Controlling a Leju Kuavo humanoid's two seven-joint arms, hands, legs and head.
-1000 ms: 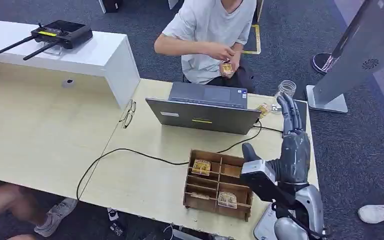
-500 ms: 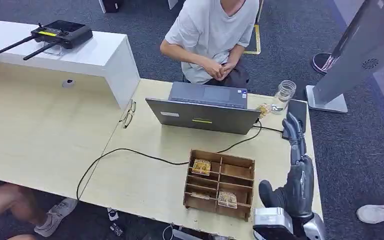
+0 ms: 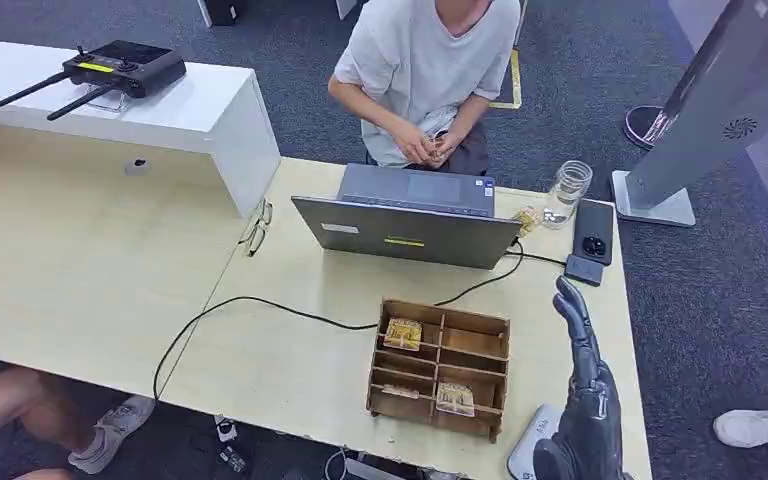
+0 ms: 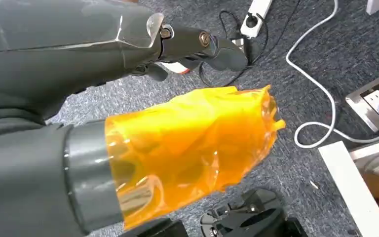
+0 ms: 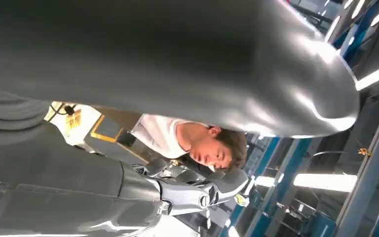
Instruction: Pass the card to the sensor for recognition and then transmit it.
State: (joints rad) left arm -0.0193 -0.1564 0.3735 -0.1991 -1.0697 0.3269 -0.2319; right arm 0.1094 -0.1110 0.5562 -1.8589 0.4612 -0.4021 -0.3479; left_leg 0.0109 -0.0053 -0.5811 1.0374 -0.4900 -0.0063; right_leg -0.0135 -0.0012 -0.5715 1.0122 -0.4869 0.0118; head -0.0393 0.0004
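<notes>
My right hand (image 3: 584, 400) is raised over the table's near right corner, fingers stretched out and apart, holding nothing; its fingers (image 5: 197, 190) stand out straight in the right wrist view. A wooden compartment box (image 3: 480, 340) lies left of it with one card (image 3: 402, 333) in a far cell and another card (image 3: 454, 399) in a near cell. A small dark sensor block (image 3: 584, 269) sits on the table beyond my hand. The seated person's hands (image 3: 428, 148) are together behind the laptop (image 3: 410, 215). My left hand (image 4: 128, 98) hangs over the floor, empty, thumb wrapped in orange film.
A phone (image 3: 595, 230), a glass jar (image 3: 568, 190) and a small packet (image 3: 528, 218) lie at the table's far right. A black cable (image 3: 260, 305) crosses the table. A white flat device (image 3: 528, 450) sits at the near edge. Glasses (image 3: 256, 228) lie left of the laptop.
My right hand has drawn back from beside the laptop's right end toward the near table edge and sunk lower. The person pulled their hands, with a card, down to the lap.
</notes>
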